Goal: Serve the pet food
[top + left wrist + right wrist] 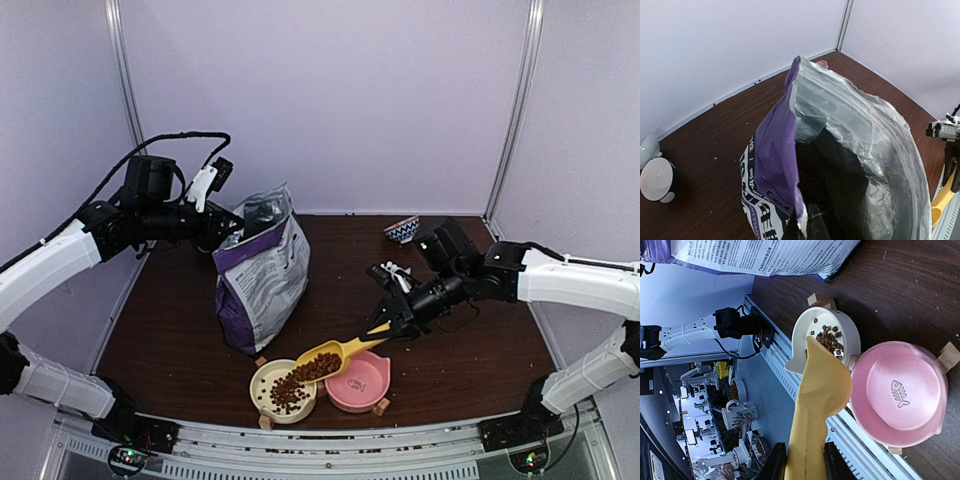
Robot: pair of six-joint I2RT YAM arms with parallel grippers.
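Note:
The purple bag stands upright left of centre, its mouth open, with my left gripper shut on its top rim. The left wrist view looks down into the bag's dark silver-lined inside. My right gripper is shut on the handle of a yellow scoop, tilted down over the cream bowl. Brown pet food lies in the scoop and spills into that bowl. In the right wrist view the scoop sits between the fingers of my right gripper, with kibble in the cream bowl.
A pink bowl with a fish mark sits right of the cream one, with no food in it. Small wooden blocks flank the bowls near the table's front rail. A patterned blue-white bowl rests at the back right.

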